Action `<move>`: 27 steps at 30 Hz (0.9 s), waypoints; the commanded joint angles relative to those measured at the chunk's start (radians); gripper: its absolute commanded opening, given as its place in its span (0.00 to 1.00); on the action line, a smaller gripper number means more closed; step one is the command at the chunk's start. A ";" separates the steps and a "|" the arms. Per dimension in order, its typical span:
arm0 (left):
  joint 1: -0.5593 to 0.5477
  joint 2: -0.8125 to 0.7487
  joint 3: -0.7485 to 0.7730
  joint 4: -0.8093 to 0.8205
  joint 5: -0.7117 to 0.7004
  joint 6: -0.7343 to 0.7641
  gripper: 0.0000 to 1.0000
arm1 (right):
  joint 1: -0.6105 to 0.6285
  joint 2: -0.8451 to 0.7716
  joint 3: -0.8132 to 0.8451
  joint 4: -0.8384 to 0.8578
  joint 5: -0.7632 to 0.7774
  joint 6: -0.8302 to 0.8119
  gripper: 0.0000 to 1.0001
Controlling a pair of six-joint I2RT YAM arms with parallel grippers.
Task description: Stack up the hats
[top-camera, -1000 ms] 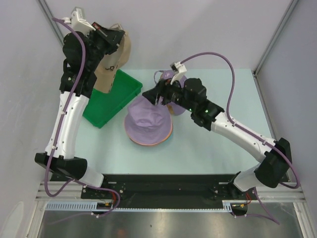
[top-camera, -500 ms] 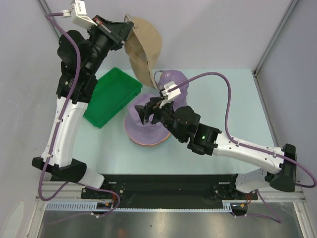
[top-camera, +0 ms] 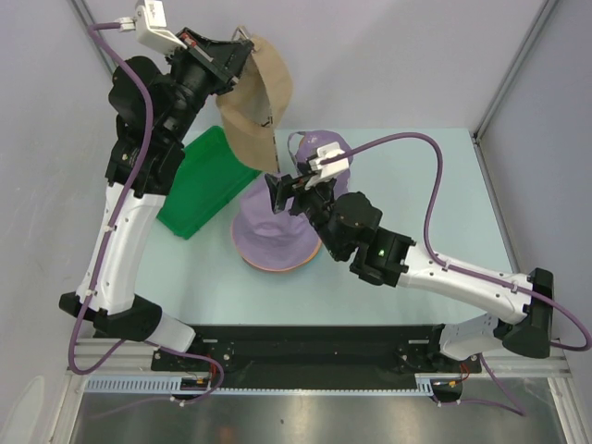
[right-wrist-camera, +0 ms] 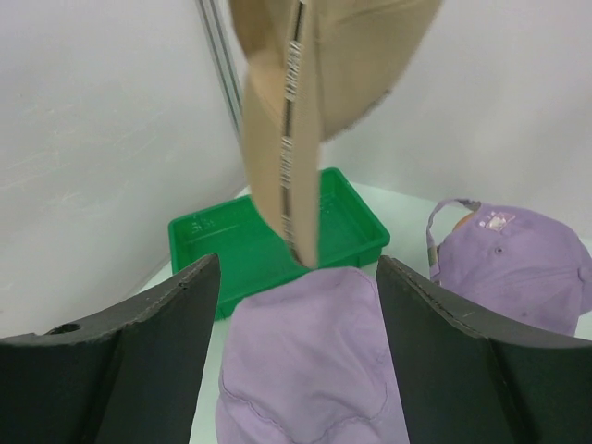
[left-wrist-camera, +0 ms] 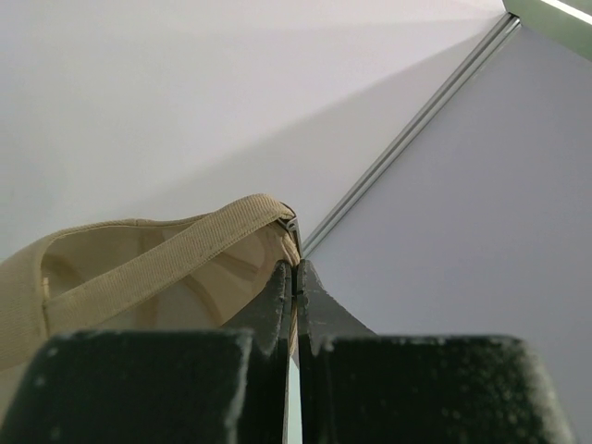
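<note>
Counter: the pale teal counter [top-camera: 453, 213] carries a tray, a pile of hats and two stacked caps.
Green plastic tray [top-camera: 208, 180]: a shallow rectangular tray at the back left, just beside the pile; no hat is seen in it.
Pile: a lavender cloth bucket hat [top-camera: 268, 236] lies on top at the middle of the counter, and the edge of an orange hat [top-camera: 277, 269] shows under its brim. This part of the stacking seems done.
Tan cloth baseball cap [top-camera: 254, 111]: it hangs in the air, above the far side of the pile and not touching it.
Lavender cloth cap [top-camera: 319, 143]: it lies behind the pile, stacked on an orange cap that shows through its back opening.
Left end effector [left-wrist-camera: 294, 268]: raised high at the back left, its jaws pressed together on the rim of the tan cap.
Right end effector [right-wrist-camera: 298, 277]: its jaws stand wide apart and hold nothing; it hovers over the crown of the lavender bucket hat, just below the hanging cap.
Left to do: by judgement, the tan cap must go down on the pile.
</note>
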 commanded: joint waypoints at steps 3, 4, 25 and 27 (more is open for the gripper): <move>-0.012 -0.010 0.048 0.017 -0.020 0.036 0.00 | -0.036 0.041 0.100 0.074 0.011 -0.019 0.75; -0.014 -0.013 0.048 0.015 -0.020 0.034 0.00 | -0.065 0.045 0.100 0.074 0.004 -0.010 0.75; -0.037 0.001 0.054 -0.003 -0.020 -0.018 0.00 | -0.188 0.150 0.165 0.063 -0.206 0.065 0.76; -0.040 0.007 0.058 -0.002 -0.020 -0.018 0.00 | -0.191 0.159 0.170 0.063 -0.203 0.065 0.76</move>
